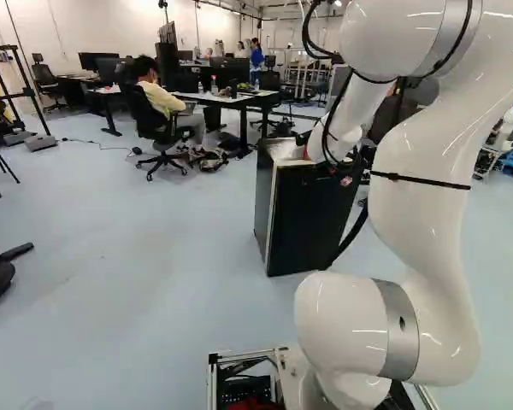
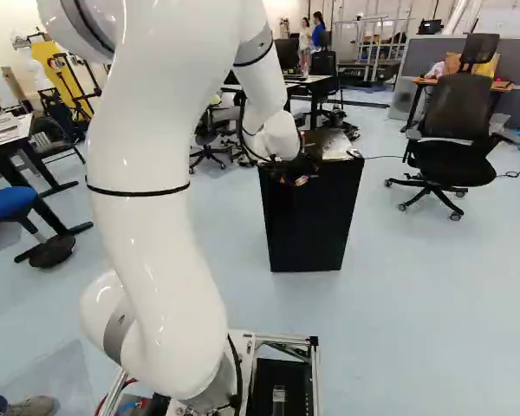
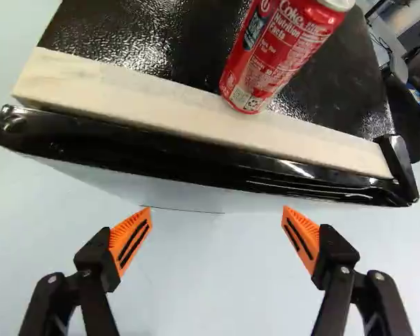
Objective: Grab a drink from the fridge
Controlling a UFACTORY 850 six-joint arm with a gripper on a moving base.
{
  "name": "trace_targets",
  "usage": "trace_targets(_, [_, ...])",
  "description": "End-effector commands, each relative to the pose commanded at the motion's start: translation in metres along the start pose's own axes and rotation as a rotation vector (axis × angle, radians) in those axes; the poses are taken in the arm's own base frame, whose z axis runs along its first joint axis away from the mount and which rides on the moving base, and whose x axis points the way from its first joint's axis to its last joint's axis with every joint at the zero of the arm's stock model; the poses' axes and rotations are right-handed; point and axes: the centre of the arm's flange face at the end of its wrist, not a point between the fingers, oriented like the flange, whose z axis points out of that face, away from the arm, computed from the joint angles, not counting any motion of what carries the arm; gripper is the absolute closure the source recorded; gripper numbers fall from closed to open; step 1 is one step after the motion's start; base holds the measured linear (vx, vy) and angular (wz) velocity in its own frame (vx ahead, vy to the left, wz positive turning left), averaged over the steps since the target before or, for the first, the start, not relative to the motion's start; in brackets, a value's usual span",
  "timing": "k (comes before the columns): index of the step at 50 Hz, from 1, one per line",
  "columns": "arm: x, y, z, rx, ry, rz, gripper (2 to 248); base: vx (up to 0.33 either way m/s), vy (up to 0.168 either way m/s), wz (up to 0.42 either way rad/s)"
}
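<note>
A black, orange-padded gripper (image 3: pixel 217 210) hung wide open and empty before a red metal drink can (image 3: pixel 276 52) atop the black boxy fridge (image 3: pixel 164 42), where approaching too low risked snagging the edge and toppling it.

White arm (image 1: pixel 423 184), grey bands (image 1: pixel 400 331), black cables (image 1: pixel 305 36)

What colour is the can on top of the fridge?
The can is red with white lettering and a silver rim; the wrist view shows it best.

A black office chair (image 2: pixel 455 108) stands on pale-blue floor (image 2: pixel 433 303).
</note>
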Motion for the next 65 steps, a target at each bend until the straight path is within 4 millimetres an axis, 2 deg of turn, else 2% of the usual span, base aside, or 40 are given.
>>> trace_targets(16, [-0.019,-0.009,-0.021,-0.002,0.011,0.06,3,0.0,0.0,0.0])
trace_targets(31, [-0.027,-0.025,-0.041,-0.004,0.084,0.124,3,0.0,0.0,0.0])
trace_targets(54, [-0.018,-0.053,-0.063,-0.014,0.262,0.237,3,0.0,0.0,0.0])
trace_targets(65, [-0.008,-0.058,-0.068,-0.035,0.361,0.302,3,0.0,0.0,0.0])
